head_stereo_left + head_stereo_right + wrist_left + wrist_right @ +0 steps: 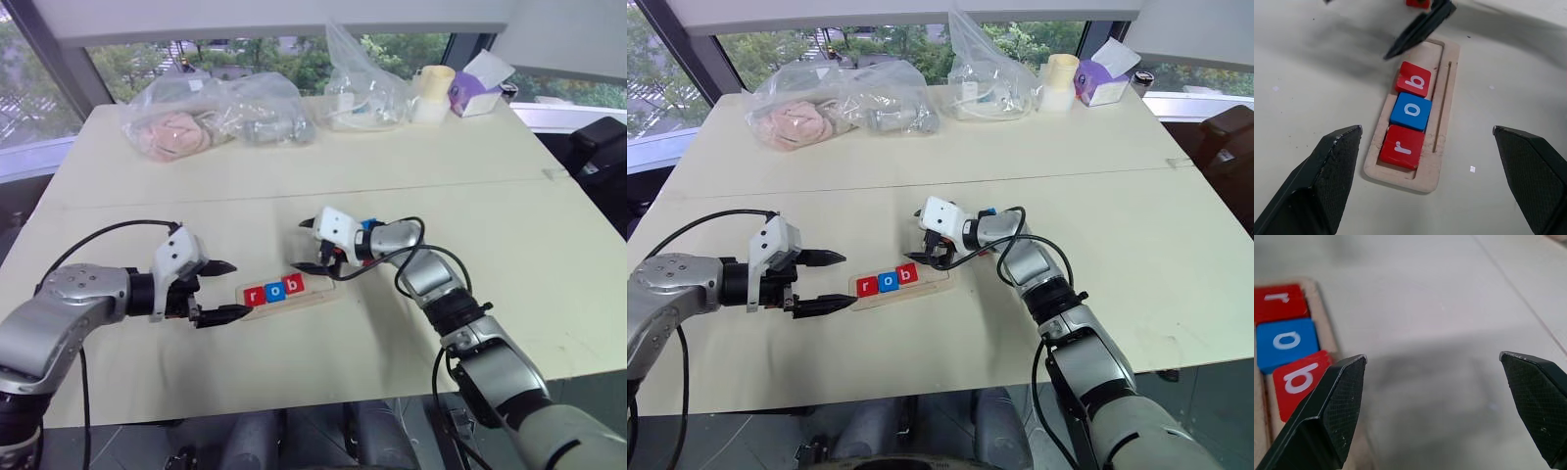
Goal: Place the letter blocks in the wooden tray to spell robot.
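Nearest you, your left gripper [223, 290] hangs just off the near-left end of the wooden tray [315, 292], its two black fingers spread wide and nothing between them. It points along the tray from that end without touching it.

The wooden tray lies at a slant on the pale desk [294, 186], about midway between your two arms. Three letter blocks sit in its slot, side by side and touching: the red r [1401, 147] at the end nearest your left gripper, then the blue o [1411, 111], then the red b [1414, 79]. The rest of the slot beyond the b is bare wood.

At the tray's far-right end is your right gripper [315, 248], released, fingers wide apart and empty. One fingertip [1418, 30] hangs over the bare end of the tray, close by the b; whether it touches the wood you cannot tell. Just beyond that finger, in the left wrist view, a small red block [1418, 3] rests on the desk at the picture's edge; its letter cannot be read.

Farther back, along the desk's far edge, you have two clear plastic bags [216, 113] with soft things in them, a third bag [362, 93], a pale cup [431, 93] and a purple-and-white box [475, 88].
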You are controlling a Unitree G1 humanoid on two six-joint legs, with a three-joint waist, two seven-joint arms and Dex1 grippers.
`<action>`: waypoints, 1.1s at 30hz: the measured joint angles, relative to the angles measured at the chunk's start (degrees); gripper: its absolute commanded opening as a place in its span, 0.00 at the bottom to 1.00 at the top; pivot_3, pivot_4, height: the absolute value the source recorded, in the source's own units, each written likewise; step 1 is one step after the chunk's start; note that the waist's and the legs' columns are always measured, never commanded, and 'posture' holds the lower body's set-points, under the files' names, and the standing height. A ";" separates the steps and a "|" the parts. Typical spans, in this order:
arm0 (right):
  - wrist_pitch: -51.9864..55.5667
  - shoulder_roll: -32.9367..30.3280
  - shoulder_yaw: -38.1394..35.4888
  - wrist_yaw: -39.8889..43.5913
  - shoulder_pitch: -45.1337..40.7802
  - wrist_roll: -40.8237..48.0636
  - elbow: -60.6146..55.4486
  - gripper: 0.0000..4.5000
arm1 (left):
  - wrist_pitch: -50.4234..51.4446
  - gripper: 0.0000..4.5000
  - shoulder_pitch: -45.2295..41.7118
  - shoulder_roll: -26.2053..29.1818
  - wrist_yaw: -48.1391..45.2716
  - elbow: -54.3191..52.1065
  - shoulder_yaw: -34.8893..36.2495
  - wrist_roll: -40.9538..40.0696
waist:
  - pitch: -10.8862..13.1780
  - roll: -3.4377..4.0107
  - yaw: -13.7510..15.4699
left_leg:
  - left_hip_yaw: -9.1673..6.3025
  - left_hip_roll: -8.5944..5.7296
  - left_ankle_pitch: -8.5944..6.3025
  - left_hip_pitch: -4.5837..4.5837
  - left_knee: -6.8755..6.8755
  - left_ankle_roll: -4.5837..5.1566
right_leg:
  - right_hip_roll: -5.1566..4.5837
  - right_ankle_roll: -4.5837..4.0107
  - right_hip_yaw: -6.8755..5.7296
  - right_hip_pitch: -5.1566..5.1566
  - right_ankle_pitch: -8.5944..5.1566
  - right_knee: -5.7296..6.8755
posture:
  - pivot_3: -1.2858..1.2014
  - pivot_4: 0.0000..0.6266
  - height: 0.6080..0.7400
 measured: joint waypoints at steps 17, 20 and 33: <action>-0.50 -0.49 1.19 5.36 0.75 0.06 -1.30 0.99 | -0.59 1.00 0.67 -1.08 0.95 1.23 0.00 0.23 | 0.00 0.00 0.03 | 0.00 0.00 0.00 0.01 0.01 0.00 | 0.00 0.00 0.00 0.01 0.00 0.02 | 0.52 0.24 1.00; 0.85 -0.07 0.12 3.34 0.56 0.13 -1.65 0.99 | -1.39 1.00 0.67 -1.08 0.76 1.86 -0.01 0.39 | 0.00 0.00 0.03 | -0.01 0.00 0.00 0.01 0.00 0.00 | 0.00 0.00 0.00 0.01 0.00 0.03 | 0.52 0.24 1.00; 5.89 -8.44 -3.25 -0.08 9.58 -0.14 -16.47 0.99 | -1.59 1.00 1.61 -1.12 -0.09 2.04 0.16 0.06 | 0.00 0.00 0.26 | 0.00 -0.01 0.00 0.01 0.01 -0.01 | -0.02 -0.01 0.01 0.01 -0.01 0.01 | 0.52 0.24 1.00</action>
